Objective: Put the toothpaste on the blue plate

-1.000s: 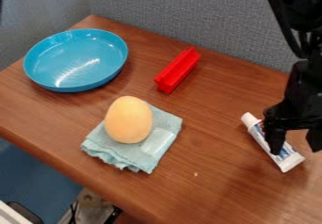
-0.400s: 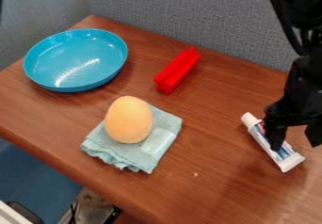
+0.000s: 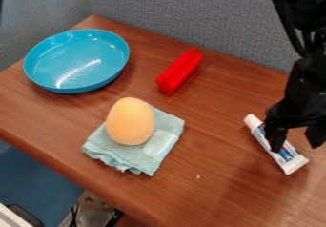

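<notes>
Jaws spread wide on the gripper point(image 3: 291, 135), pointing straight down w/ black fingers point(image 3: 272, 134) straddling the toothpaste point(image 3: 276, 143), which lies flat on the wooden table point(image 3: 216, 116) near the right edge; nothing pinched, tube resting on the wood. Can't tell if the fingertips touch the tube or the table. Tube is white w/ red and blue print, one end sticking out toward the left of the fingers, other end toward the table's front-right corner. Blue plate point(image 3: 76, 60) sits at the far left of the table, well apart from the tube, w/ nothing in it. Red block point(image 3: 180, 71) lies between plate and gripper, nearer the back edge, angled. Orange egg-shaped thing point(image 3: 129, 121) sits on a pale blue-green folded cloth point(image 3: 152, 150) near the front-middle, apart from plate and tube. Arm point(image 3: 306, 30) comes down from the top right, dark, partly out of frame.
</notes>
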Robot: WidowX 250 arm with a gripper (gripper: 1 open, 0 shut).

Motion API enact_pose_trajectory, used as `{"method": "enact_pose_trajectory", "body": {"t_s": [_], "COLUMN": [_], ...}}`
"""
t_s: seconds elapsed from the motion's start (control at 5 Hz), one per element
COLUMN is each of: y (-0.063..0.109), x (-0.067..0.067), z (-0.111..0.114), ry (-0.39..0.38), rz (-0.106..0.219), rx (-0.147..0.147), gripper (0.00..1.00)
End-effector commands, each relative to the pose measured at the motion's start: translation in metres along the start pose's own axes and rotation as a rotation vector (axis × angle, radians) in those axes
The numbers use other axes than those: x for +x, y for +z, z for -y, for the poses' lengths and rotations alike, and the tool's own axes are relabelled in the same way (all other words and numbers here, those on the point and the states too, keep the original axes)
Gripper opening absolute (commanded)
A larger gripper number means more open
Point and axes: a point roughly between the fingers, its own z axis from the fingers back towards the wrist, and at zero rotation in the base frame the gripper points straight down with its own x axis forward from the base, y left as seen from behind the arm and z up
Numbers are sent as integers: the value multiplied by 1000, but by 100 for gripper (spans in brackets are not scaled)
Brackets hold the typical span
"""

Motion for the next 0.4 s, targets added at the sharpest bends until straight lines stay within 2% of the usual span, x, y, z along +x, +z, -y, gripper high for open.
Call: {"method": "enact_pose_trajectory", "body": {"t_s": [0.0,0.2], "y": [12,11], "x": [-5,-6], "z": [5,5], "ry": [-24,-27], "rz": [27,32], "rx": [-23,-19], "gripper": [100,100]}}
